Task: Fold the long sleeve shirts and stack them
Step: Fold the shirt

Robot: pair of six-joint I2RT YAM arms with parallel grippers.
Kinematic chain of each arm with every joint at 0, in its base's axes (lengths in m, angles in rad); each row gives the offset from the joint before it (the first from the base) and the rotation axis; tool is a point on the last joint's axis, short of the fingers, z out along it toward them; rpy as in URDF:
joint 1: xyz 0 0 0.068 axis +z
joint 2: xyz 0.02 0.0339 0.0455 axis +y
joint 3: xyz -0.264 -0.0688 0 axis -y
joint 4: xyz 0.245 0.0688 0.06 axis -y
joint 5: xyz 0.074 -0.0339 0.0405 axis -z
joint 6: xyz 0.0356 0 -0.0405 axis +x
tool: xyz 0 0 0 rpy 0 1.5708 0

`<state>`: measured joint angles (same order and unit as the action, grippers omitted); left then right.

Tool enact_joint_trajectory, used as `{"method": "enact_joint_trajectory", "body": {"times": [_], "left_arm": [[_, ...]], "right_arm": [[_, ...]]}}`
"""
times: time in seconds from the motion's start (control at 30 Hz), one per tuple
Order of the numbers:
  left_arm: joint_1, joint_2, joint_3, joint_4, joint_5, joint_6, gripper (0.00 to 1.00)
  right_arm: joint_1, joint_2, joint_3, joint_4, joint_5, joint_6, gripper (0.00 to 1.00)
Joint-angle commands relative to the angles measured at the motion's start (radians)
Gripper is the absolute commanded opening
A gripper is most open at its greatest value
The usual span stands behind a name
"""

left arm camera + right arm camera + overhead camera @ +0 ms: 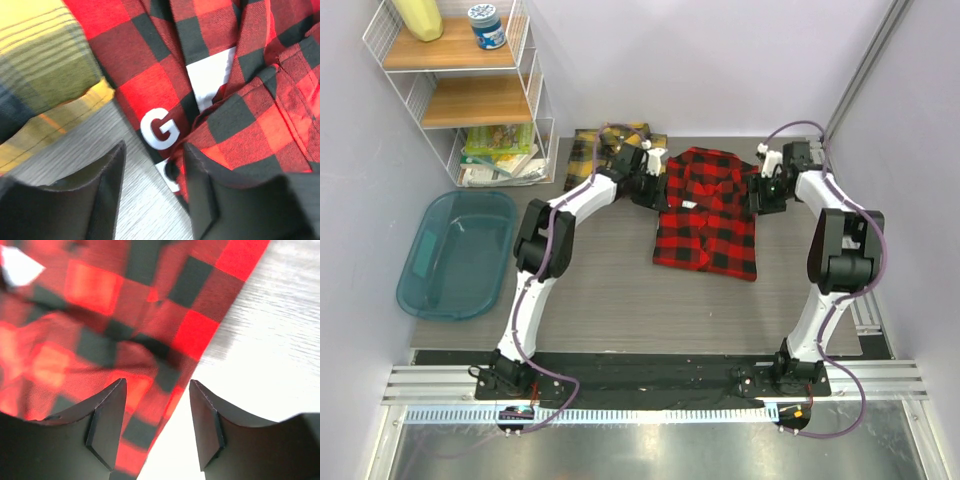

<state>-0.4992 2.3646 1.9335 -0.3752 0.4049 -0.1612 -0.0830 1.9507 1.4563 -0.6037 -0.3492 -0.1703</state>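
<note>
red shirt [706, 215] looks partly folded; left claw [153, 150] and right claw [156, 385] stand wide, empty. next, likely: fold red shirt in half.

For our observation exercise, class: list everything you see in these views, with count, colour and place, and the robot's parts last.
red shirt: one, red-and-black check, white lettering, mid-table
yellow shirt: one, yellow-and-black check, behind and left of the red one
tub: one, see-through teal, far left
wire shelf: one, white, wooden boards, back left corner
jar: one, blue-lidded, top board
table: one, grey
left gripper: one, black, open, red shirt's left edge
right gripper: one, black, open, red shirt's right edge
</note>
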Motion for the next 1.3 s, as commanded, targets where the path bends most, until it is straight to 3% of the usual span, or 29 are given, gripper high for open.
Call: {"method": "enact_joint_trajectory", "body": {"times": [0.0,0.03,0.1,0.13,0.2,0.27,0.4,0.73,0.87,1.07,1.17,1.27], "left_arm": [[0.066,-0.197,-0.03,0.013,0.093,-0.056,0.62],[0.074,-0.23,-0.06,0.042,0.11,-0.072,0.77],[0.08,-0.333,-0.181,0.074,0.196,-0.096,0.82],[0.079,-0.364,-0.229,0.1,0.221,-0.113,0.9],[0.076,-0.445,-0.367,0.149,0.306,-0.168,0.92],[0.07,-0.485,-0.453,0.251,0.365,-0.279,0.92],[0.021,-0.548,-0.649,0.371,0.442,-0.371,0.91],[-0.168,-0.404,-0.703,0.777,0.486,-0.688,0.79],[-0.17,-0.3,-0.694,0.823,0.425,-0.738,0.75],[-0.128,-0.167,-0.784,0.742,0.279,-0.735,0.73],[-0.125,-0.146,-0.814,0.753,0.275,-0.753,0.73],[-0.131,-0.171,-0.866,0.866,0.35,-0.825,0.74]], "right_arm": [[-0.004,-0.209,0.026,-0.031,-0.129,0.006,0.58],[0.003,-0.222,0.018,-0.047,-0.184,0.018,0.57],[0.022,-0.246,-0.02,-0.056,-0.342,0.043,0.51],[0.032,-0.251,-0.039,-0.056,-0.378,0.064,0.49],[0.083,-0.237,-0.088,-0.05,-0.46,0.069,0.45],[0.144,-0.213,-0.119,-0.038,-0.499,0.091,0.37],[0.173,-0.084,-0.136,0.031,-0.571,0.14,0.34],[0.157,0.181,-0.119,0.105,-0.582,0.163,0.31],[0.157,0.201,-0.116,0.107,-0.573,0.15,0.31],[0.157,0.238,-0.111,0.096,-0.537,0.117,0.31],[0.157,0.246,-0.117,0.094,-0.537,0.103,0.32],[0.157,0.223,-0.105,0.071,-0.542,0.089,0.32]]}}
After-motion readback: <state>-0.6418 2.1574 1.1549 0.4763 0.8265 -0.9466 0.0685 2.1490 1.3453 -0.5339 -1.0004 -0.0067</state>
